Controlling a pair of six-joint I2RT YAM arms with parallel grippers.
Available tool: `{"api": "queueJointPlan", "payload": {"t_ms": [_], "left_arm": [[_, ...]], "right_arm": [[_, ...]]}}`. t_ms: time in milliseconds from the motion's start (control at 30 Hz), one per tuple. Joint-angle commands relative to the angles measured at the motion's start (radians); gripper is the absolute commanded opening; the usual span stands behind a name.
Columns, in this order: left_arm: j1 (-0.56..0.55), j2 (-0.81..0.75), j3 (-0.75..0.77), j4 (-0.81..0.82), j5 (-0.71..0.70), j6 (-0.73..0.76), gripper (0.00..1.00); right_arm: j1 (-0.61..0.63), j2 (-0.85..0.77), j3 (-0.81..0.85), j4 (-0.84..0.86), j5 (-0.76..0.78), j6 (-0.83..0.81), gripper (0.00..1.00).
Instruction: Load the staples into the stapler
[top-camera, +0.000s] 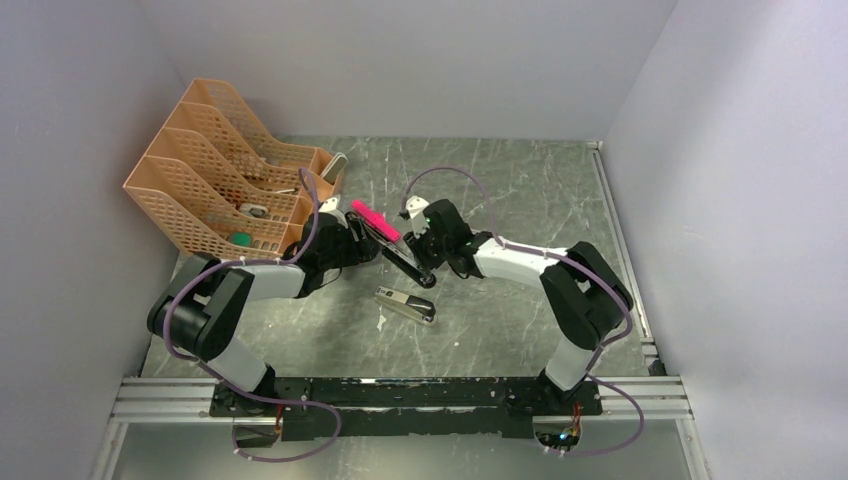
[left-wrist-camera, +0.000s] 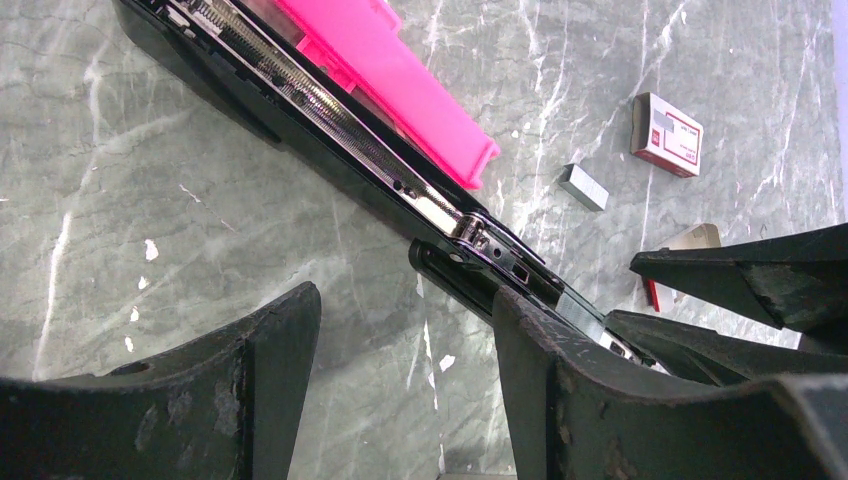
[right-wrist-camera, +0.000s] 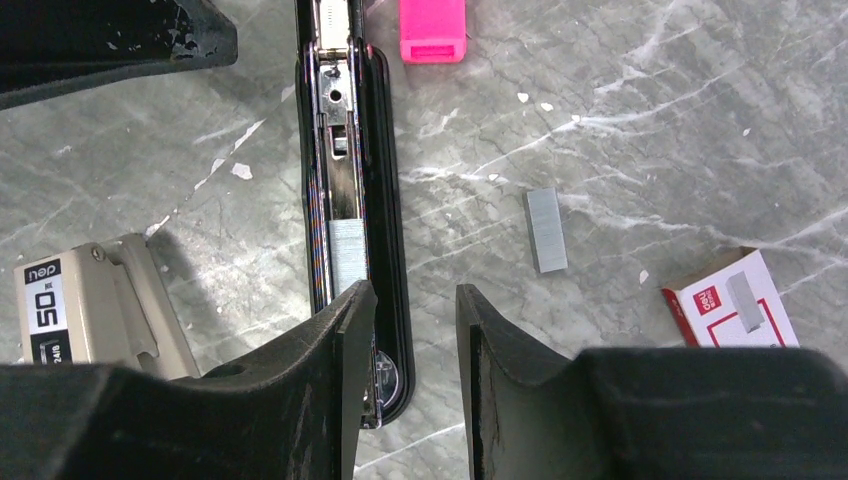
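Staples (right-wrist-camera: 347, 255) are lying in the unclosed stapler (right-wrist-camera: 338, 150) ahead of the right hand (right-wrist-camera: 415, 300); it and the left hand (left-wrist-camera: 405, 305) are being held apart.

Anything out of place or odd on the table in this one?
A loose strip of staples lies on the table between the open stapler and the white box, touching neither. Small white flecks dot the surface around it.

The left arm (top-camera: 262, 283) and right arm (top-camera: 520, 262) reached inward, wrists close together. The left gripper (left-wrist-camera: 402, 295) gaped wide; the right gripper (right-wrist-camera: 412, 292) stood narrowly parted, its fingers clamping nothing.
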Motion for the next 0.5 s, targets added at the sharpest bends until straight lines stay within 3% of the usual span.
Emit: {"api": "queueJointPlan", "payload": {"t_ms": [0, 167, 467], "left_arm": [[-0.004, -0.019, -0.004, 0.036, -0.017, 0.016, 0.68], [-0.004, -0.019, -0.005, 0.038, -0.018, 0.015, 0.68], [-0.005, -0.023, -0.006, 0.037, -0.019, 0.018, 0.68]], "right_arm": [[-0.001, -0.028, -0.021, -0.07, 0.011, -0.009, 0.39], [-0.002, -0.061, -0.028, 0.037, -0.025, 0.011, 0.39], [-0.001, 0.058, 0.084, 0.081, -0.072, 0.018, 0.39]]}}
